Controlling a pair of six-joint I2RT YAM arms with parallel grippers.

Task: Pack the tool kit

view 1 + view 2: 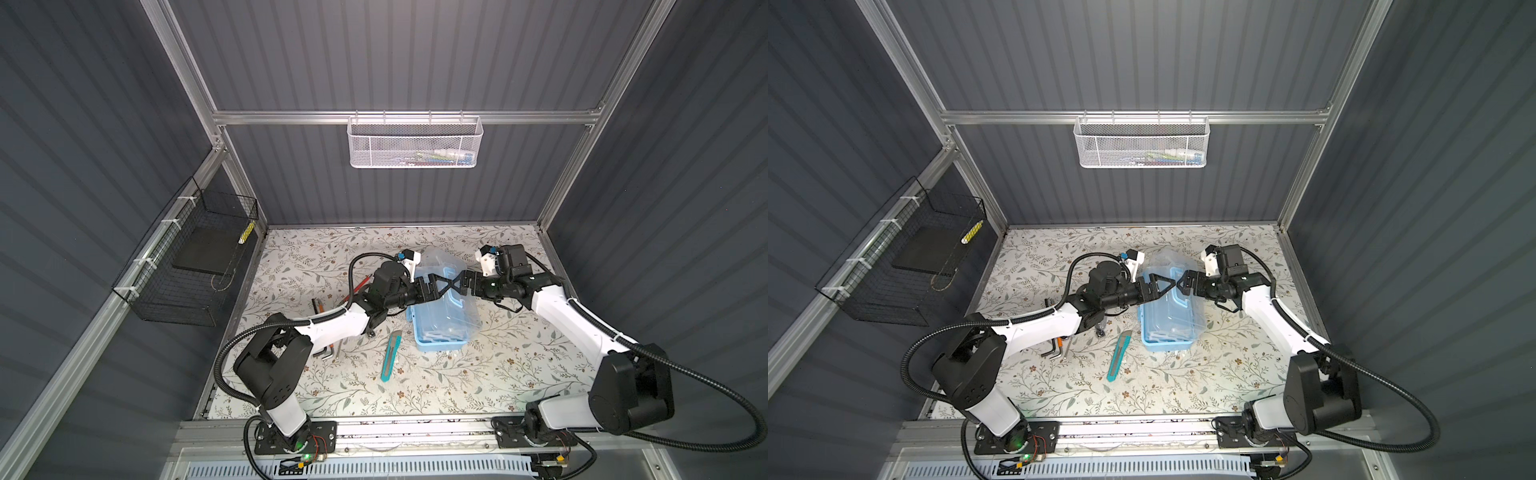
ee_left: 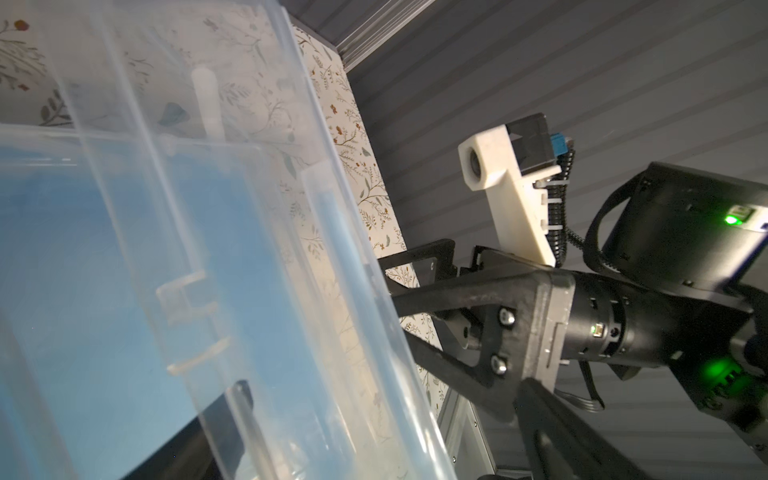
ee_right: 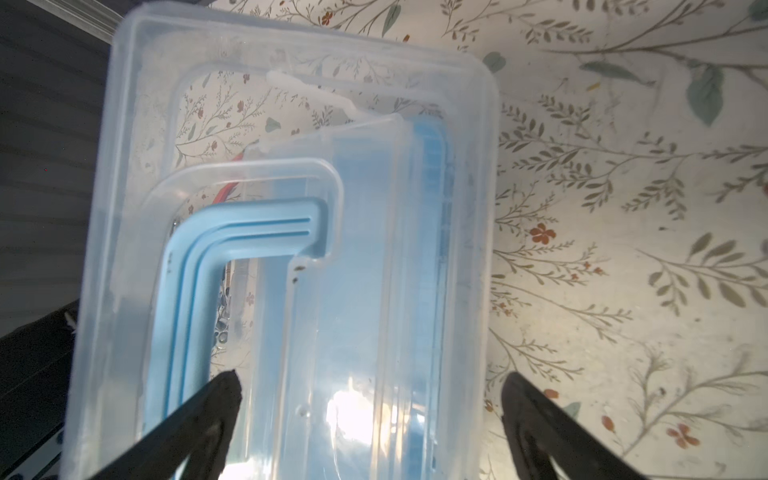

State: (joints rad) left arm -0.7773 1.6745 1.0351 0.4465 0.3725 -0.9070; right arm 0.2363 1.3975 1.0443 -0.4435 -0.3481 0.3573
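Left gripper (image 1: 1167, 284); right gripper (image 1: 1181, 284) — close above tool kit (image 1: 1167, 332)

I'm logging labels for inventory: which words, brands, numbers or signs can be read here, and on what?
No readable text in any view.
tool kit: no label or brand shows on its lid or box.
items in the white mesh basket: any print is too small and blurred to read.
yellow-and-black item in the black wire basket: pattern only, too small to read.
utility knife: no marking shows.
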